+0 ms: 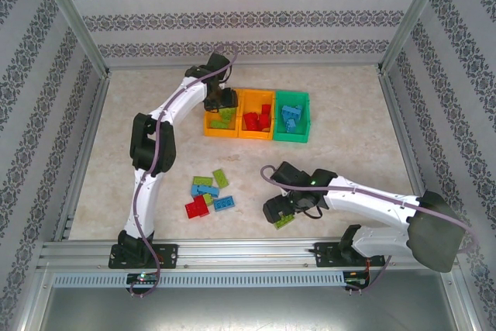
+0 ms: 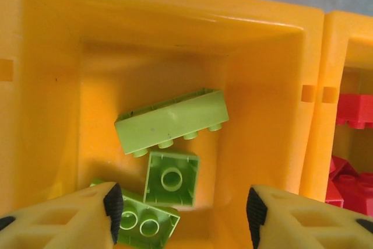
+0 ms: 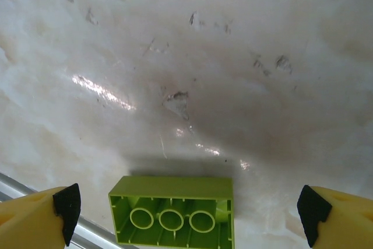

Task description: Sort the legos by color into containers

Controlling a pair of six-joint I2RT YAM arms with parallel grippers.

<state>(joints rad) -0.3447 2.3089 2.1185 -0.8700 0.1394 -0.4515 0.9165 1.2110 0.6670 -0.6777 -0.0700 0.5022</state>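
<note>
Three joined containers stand at the back: a left orange bin (image 1: 208,125), a middle orange bin (image 1: 256,136) and a green bin (image 1: 304,118). My left gripper (image 1: 219,101) hangs open over the left orange bin (image 2: 52,86). Nothing sits between its fingers (image 2: 113,208). Below it, three lime legos lie loose in the bin: a long one (image 2: 172,119), an upside-down square one (image 2: 172,177) and another (image 2: 143,221). My right gripper (image 1: 282,212) stands wide open low over the table, straddling an upside-down lime lego (image 3: 172,189). Both pads are clear of that brick.
Red legos (image 1: 255,119) fill the middle bin and blue ones (image 1: 291,116) lie in the green bin. Several loose lime, blue and red bricks (image 1: 208,193) lie on the table left of my right gripper. A metal rail (image 1: 248,252) runs along the near edge, close to the lime brick.
</note>
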